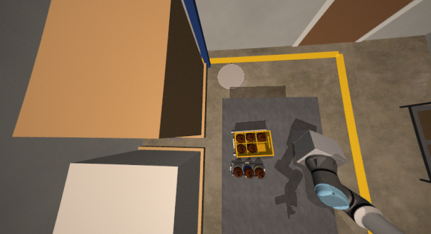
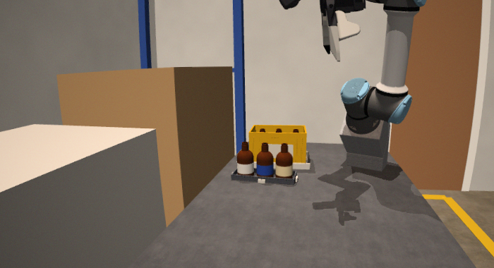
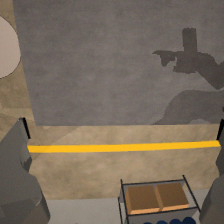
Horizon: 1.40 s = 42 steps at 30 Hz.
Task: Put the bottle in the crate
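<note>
A yellow crate [image 1: 253,143] stands on the grey table and holds several brown bottles; its front right slot [image 1: 262,148] is empty. The crate also shows in the exterior view [image 2: 277,141]. In front of it a dark tray [image 1: 248,170] holds three upright brown bottles: white label [image 2: 245,159], blue label [image 2: 264,160] and cream label [image 2: 284,161]. My gripper [image 2: 335,39] is open and empty, high above the table and to the right of the crate. In the wrist view only the finger edges show, over the table edge and floor.
A large brown box [image 2: 148,124] and a white-topped grey box [image 2: 70,187] stand left of the table. The arm's base [image 2: 367,149] sits at the table's far right. A yellow floor line [image 1: 351,121] runs round the table. A shelf cart [image 3: 157,197] shows in the wrist view.
</note>
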Tool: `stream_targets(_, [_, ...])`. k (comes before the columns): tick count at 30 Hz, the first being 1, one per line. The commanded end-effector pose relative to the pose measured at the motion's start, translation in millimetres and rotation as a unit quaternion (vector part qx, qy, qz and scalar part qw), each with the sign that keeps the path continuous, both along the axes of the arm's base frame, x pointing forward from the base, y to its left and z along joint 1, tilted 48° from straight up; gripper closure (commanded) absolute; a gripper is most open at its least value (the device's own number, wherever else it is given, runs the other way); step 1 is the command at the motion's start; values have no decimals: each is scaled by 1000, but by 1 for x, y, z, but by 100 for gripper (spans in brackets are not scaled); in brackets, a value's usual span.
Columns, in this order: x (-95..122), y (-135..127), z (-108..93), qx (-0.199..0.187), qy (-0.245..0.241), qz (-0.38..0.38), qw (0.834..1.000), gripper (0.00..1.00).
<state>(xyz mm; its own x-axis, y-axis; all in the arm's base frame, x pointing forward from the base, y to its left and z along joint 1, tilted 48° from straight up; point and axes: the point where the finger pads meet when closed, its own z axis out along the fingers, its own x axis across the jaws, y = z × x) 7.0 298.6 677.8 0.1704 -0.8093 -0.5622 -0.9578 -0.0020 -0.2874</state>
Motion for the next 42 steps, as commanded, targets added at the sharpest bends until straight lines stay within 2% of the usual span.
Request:
stream_targets(1, [2, 0, 0, 2, 3, 2, 1000, 0])
stream_targets(20, [2, 0, 0, 2, 3, 2, 1000, 0])
stream_targets(21, [18, 2, -4, 1, 13, -11, 1000, 0])
stream_targets(42, [18, 2, -4, 1, 13, -11, 1000, 0])
